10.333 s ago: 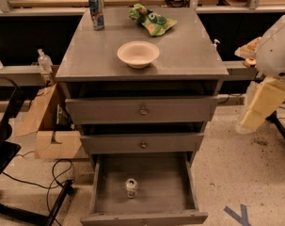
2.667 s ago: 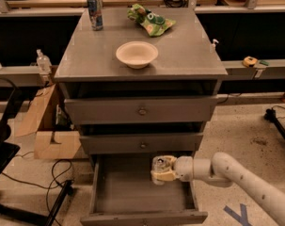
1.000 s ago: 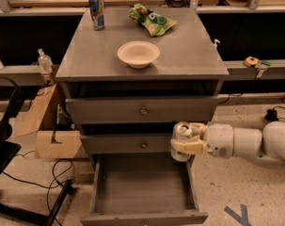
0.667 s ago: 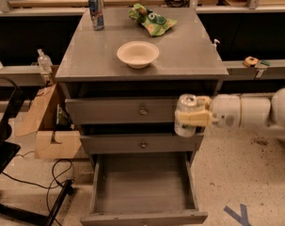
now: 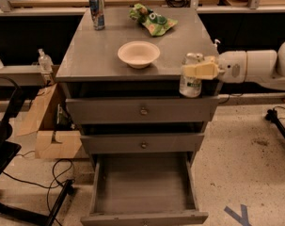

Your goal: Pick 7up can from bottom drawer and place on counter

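Note:
My gripper (image 5: 196,70) comes in from the right on a white arm and is shut on the 7up can (image 5: 190,81), a pale can with a green mark and a silvery top. The can hangs upright in front of the counter's (image 5: 99,46) front right corner, its top just above counter level and its base in front of the top drawer. The bottom drawer (image 5: 144,187) is pulled open below, and its grey floor is bare.
On the counter stand a white bowl (image 5: 138,53) in the middle, a tall blue-and-silver can (image 5: 97,12) at the back left and a green chip bag (image 5: 153,20) at the back. Two shut drawers with knobs (image 5: 143,111) sit above the open one. A cardboard box (image 5: 50,131) stands at the left.
The gripper took the can out of the bottom drawer and has lifted it steadily up, from drawer height to the counter's front right edge. The drawer is now empty.

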Motion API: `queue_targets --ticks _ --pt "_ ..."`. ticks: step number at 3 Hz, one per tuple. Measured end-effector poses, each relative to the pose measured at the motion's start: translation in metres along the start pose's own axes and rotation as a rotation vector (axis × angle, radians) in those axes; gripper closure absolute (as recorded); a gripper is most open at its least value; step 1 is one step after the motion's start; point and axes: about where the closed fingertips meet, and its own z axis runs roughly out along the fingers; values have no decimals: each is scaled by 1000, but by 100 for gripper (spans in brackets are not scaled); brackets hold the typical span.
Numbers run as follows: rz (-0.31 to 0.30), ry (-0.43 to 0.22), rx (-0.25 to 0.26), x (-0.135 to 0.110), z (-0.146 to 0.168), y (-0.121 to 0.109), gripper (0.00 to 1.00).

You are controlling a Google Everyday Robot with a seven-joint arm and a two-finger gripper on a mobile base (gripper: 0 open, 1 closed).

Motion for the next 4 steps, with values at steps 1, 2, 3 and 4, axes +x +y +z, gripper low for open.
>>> queue_targets --ticks 1,2,3,4 --pt "-29 -18 51 -52 0 -33 100" --pt "-186 -103 180 -135 -26 -63 100" --pt "-294 -173 262 -172 -44 -88 100" --pt "-295 -216 308 -165 -52 -122 100"
